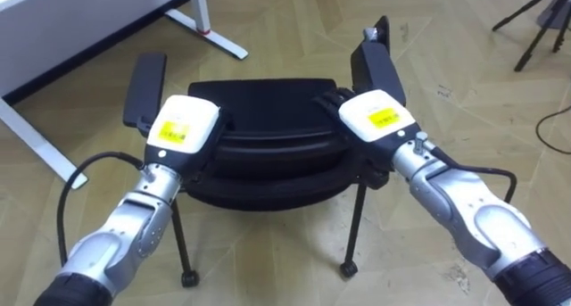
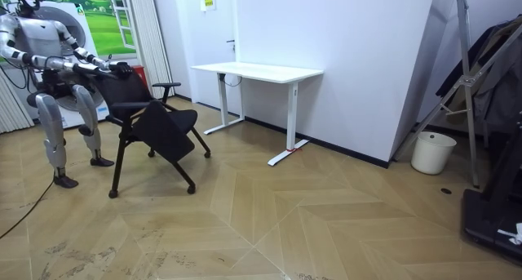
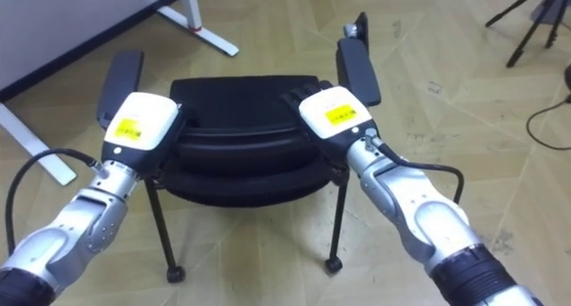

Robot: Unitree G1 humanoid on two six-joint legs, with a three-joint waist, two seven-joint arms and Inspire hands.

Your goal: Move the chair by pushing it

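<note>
The left hand [image 1: 183,128] and right hand [image 1: 379,117] are laid on the chair [image 1: 263,105] back, one each side, so it can be pushed straight. Whether the fingers are curled cannot be told.

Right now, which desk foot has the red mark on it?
The farther desk foot, just beyond the chair and its left armrest: a red mark sits at its post. The nearer foot, far left, is plain white.

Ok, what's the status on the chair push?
Left hand and right hand on chair back. Chair standing. White desk ahead-left, not touching.
</note>
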